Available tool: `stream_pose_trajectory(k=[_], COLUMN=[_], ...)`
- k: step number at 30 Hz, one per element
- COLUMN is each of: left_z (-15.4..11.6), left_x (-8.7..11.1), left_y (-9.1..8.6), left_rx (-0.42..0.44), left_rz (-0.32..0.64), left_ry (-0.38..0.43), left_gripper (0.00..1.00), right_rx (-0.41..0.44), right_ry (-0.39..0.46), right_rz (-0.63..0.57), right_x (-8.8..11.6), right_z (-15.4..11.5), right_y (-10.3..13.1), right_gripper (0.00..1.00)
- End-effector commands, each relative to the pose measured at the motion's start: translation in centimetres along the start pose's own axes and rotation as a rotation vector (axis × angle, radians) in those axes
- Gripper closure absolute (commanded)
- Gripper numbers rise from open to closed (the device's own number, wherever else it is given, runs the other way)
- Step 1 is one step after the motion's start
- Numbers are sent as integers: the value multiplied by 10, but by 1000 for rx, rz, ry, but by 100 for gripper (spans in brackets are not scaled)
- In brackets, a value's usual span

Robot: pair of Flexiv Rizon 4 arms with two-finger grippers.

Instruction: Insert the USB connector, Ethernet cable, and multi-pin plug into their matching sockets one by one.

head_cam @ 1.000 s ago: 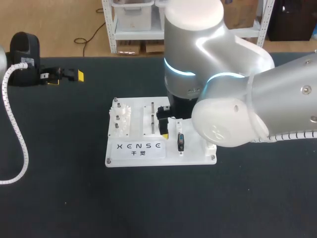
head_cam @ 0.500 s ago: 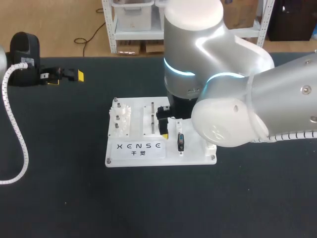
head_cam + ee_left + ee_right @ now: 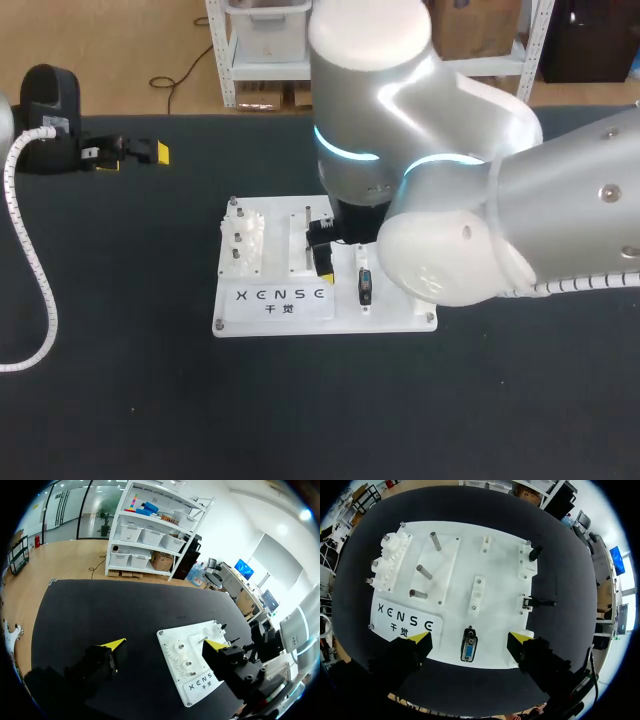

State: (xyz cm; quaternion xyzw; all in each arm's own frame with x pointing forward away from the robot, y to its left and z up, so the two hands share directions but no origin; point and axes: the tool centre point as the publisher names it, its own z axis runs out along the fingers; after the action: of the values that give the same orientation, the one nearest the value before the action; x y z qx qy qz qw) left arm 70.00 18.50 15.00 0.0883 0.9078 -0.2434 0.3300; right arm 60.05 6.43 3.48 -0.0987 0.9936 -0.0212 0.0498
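Your right fingers [image 3: 421, 639] hang apart over the board [image 3: 495, 555], the multi-pin plug [image 3: 468, 650] between them pointing lengthwise straight ahead; your left fingers [image 3: 114, 643] are apart too.

A small row of white gears [image 3: 385, 562] sits on a wide white board. Three shiny metal pegs [image 3: 423, 572] stand up just beside the gears, in a line of their own. A flat white label [image 3: 402, 620] with dark letters lies near the gears, past one end of their row.

White board [image 3: 452, 580], black table [image 3: 120, 400]
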Motion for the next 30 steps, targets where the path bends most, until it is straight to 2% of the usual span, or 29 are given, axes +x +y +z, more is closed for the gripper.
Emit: stream_pose_trajectory(k=[1, 23, 25, 28, 30], left_z=[0, 0, 0, 0, 0], left_x=[0, 0, 0, 0, 0], left_y=[0, 0, 0, 0, 0], left_rx=[0, 0, 0, 0, 0], left_rz=[0, 0, 0, 0, 0], left_ry=[0, 0, 0, 0, 0], left_gripper=[0, 0, 0, 0, 0], right_rx=[15, -18, -23, -28, -32], right_ry=[12, 34, 40, 41, 37], right_rz=[10, 56, 65, 71, 76], right_x=[2, 12, 13, 14, 15], right_z=[5, 18, 19, 20, 20], right_y=[4, 0, -1, -1, -1], right_gripper=[0, 0, 7, 10, 18])
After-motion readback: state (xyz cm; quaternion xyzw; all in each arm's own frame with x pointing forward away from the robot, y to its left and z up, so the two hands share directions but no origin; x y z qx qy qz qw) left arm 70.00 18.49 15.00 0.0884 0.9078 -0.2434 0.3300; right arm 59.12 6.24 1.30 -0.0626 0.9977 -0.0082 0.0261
